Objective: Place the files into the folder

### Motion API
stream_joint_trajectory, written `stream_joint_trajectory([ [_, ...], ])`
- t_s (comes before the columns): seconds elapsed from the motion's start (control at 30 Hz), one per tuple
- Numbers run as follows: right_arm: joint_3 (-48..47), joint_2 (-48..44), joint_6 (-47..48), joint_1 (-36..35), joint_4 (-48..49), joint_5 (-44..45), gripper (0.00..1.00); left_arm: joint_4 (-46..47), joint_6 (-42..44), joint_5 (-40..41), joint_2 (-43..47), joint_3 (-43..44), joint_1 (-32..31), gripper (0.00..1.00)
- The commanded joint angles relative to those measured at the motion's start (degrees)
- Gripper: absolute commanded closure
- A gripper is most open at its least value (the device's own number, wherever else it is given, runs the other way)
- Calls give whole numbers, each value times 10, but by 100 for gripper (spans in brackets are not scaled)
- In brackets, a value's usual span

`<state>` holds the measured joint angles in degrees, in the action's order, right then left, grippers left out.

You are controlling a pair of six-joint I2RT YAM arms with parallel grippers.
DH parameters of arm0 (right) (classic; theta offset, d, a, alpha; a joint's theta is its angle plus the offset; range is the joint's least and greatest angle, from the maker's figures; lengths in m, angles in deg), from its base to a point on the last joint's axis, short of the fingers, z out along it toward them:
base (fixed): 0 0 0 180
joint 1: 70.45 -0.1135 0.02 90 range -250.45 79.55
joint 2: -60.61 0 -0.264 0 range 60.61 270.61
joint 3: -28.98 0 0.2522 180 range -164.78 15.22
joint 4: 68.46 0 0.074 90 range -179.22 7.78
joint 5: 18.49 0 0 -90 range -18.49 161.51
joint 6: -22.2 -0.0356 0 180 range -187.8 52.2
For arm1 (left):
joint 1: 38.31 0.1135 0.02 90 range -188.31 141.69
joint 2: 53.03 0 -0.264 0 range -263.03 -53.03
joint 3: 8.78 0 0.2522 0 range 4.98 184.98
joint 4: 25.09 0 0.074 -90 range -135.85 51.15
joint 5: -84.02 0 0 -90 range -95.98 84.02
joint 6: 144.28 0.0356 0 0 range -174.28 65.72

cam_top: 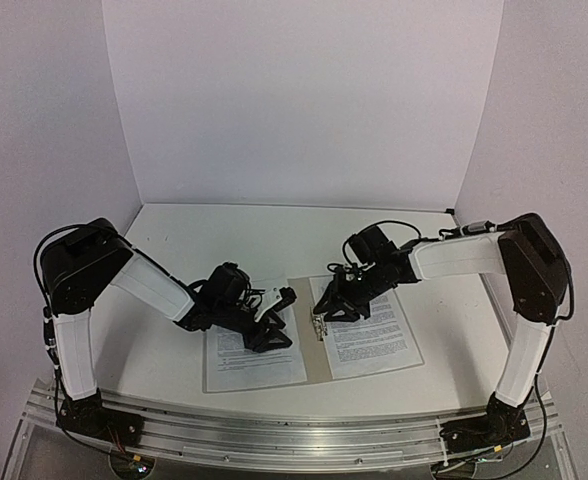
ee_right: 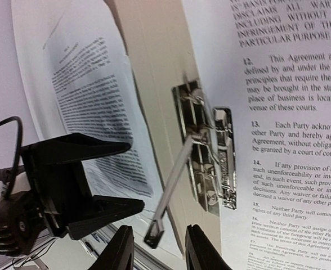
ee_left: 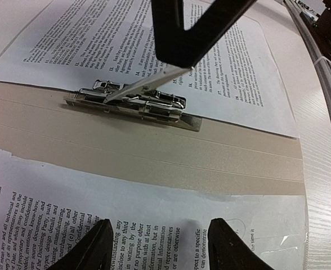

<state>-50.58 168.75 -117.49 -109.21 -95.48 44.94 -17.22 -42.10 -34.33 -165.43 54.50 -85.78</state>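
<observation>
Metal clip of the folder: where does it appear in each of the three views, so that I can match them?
Top external: clip just below centre, on the folder spine.
Left wrist: clip upper middle, lying sideways, lever raised.
Right wrist: clip right of centre, lengthways, lever pointing down-left.
Shared landmark: the bare tan folder spine under the clip.

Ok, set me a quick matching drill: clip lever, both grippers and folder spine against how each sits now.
1 clip lever
2 left gripper
3 right gripper
4 folder spine

a open over the left sheet
b bare tan, carrying the clip
c tilted up off its base
d jaws either side of the lever's tip

Pairs: 1-c, 2-a, 3-d, 4-b
</observation>
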Motion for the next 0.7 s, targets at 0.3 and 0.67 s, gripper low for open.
stream_joint_trajectory([
  [0.3,-29,-21,14,-2,-44,14,84,-65,-2,17,-18,-30,9,42],
  [0.67,-49,11,25,-19,-51,6,87,-65,-3,16,-18,-32,11,43],
])
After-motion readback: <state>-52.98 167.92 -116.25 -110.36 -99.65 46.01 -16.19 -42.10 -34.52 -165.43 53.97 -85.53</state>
